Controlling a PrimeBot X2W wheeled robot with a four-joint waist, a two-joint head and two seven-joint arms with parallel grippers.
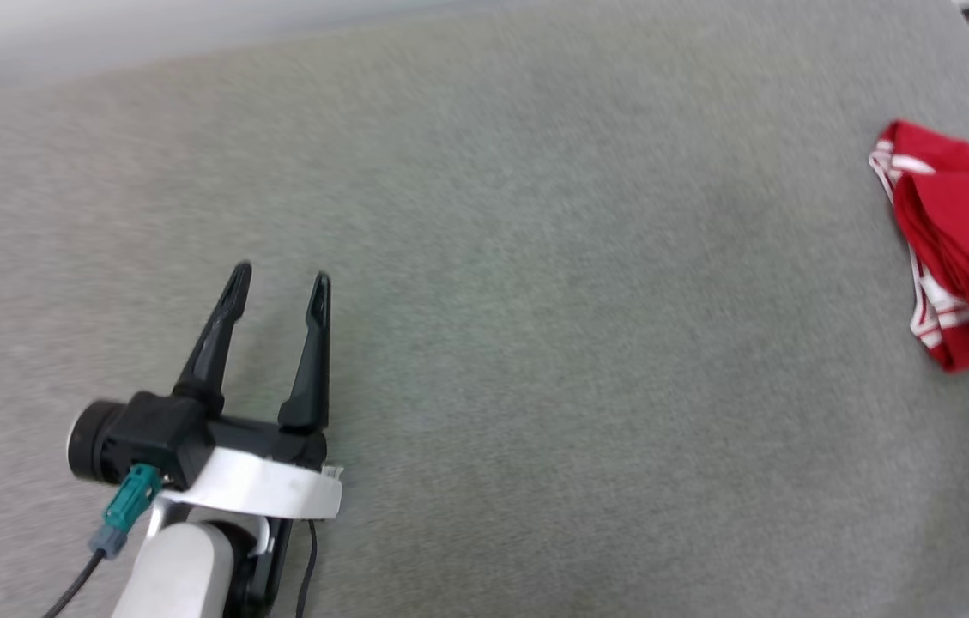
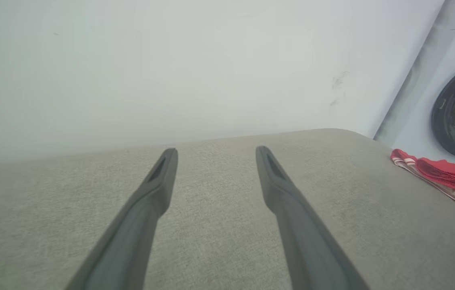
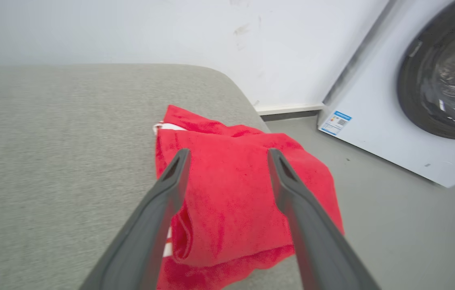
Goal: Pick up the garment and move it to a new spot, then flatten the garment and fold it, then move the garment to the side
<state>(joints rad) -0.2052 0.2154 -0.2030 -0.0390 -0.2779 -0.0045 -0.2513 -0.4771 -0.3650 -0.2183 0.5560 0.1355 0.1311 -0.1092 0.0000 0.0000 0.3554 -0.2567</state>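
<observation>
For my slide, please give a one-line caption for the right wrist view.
Open right gripper above the folded red jersey garment at the edge of the grey fabric surface, white washing machine beyond.

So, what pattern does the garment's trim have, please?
The garment has red-and-white striped trim; the head view shows it best.

The right gripper (image 3: 228, 152), jaws apart, hangs over a folded red cloth garment (image 3: 231, 201) at the grey fabric surface's (image 3: 50, 141) edge; white washing machine (image 3: 372, 121) beyond.

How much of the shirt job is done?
Nearly all. The garment lies folded at the right edge of the grey surface, so folding and moving aside look done. Nothing is held: the left claw open over bare surface, the right claw open by the garment. Only backing away seems left.
</observation>
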